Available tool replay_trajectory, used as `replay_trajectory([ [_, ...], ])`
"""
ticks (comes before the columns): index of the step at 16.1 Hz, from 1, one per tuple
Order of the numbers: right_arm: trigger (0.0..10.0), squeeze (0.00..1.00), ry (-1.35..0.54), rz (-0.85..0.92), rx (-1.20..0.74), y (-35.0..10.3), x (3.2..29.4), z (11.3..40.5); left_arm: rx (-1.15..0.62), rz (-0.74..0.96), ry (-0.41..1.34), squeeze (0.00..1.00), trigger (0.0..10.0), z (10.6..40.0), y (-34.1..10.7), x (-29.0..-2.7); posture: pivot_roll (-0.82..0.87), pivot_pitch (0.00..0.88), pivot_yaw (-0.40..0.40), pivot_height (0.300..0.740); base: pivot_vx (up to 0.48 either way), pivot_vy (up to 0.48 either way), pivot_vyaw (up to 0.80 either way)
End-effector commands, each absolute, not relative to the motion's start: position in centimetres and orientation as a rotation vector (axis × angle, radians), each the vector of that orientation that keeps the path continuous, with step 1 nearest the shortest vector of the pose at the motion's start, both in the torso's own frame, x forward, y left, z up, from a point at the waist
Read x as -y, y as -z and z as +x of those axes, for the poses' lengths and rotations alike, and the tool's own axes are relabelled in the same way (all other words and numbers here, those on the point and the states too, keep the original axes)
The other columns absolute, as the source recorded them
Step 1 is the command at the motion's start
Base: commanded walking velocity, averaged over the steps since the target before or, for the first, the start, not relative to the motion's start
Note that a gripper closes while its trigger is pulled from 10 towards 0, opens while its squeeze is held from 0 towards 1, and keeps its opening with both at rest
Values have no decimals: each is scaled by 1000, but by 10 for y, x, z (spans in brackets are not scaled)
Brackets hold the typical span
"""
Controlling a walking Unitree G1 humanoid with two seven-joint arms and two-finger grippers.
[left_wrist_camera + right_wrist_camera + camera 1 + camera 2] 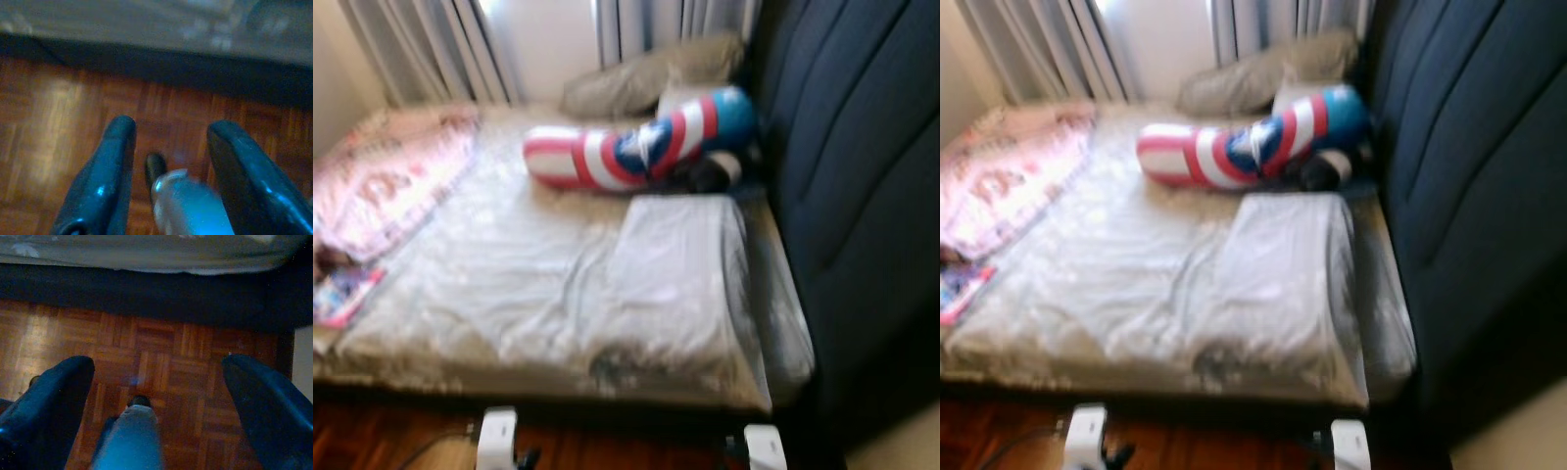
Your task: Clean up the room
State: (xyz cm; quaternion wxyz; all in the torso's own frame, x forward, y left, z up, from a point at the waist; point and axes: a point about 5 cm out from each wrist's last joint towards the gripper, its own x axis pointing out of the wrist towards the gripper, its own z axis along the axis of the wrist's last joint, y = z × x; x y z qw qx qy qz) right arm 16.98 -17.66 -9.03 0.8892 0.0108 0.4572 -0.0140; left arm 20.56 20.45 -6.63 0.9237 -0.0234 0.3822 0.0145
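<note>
A bed [509,294] with a rumpled grey sheet lies in front of me, blurred. On it rest a folded grey blanket [680,255], a red, white and blue bolster pillow [636,147], grey pillows [646,78] by the curtains and a pink patterned blanket [391,176] on the left. A small colourful item [342,294] sits at the bed's left edge. Both arms hang low at the bed's near long side, with the white wrists [497,436] at the bottom of the eye views. My left gripper [168,129] and right gripper [159,364] are open over the parquet floor, holding nothing.
A tall dark blue padded headboard [862,196] stands along the bed's right side. Curtains [431,49] hang behind the bed. Brown parquet floor [146,342] runs up to the dark bed base [146,289]. A dark cable [431,446] hangs from the left arm at lower left.
</note>
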Motion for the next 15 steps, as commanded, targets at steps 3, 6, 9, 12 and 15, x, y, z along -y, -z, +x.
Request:
replay_trajectory([
  [3, 10000, 0, 60, 62, -838, 80, 179, 188, -645, -53, -14, 0, 10000, 226, 50, -204, 2, 41, -5, 738, 0, 0, 0],
  [6, 10000, 0, 55, 75, -651, 57, 183, 221, -460, -66, 5, 0, 10000, 253, 26, -202, -10, 29, -13, 738, 0, 0, 0],
  [9, 10000, 0, 111, 65, -377, 19, 196, 256, -276, -54, 57, 0, 10000, 269, 1, -197, -17, 1, -24, 738, 0, 0, 0],
  [12, 10000, 0, 146, 61, -183, -4, 202, 259, -123, -24, 131, 0, 10000, 266, -17, -187, 2, 0, -30, 738, 0, 0, 0],
  [15, 10000, 0, 117, 53, -90, -17, 194, 247, -69, -12, 153, 0, 10000, 257, -28, -190, -17, 0, -31, 738, 0, 0, 0],
])
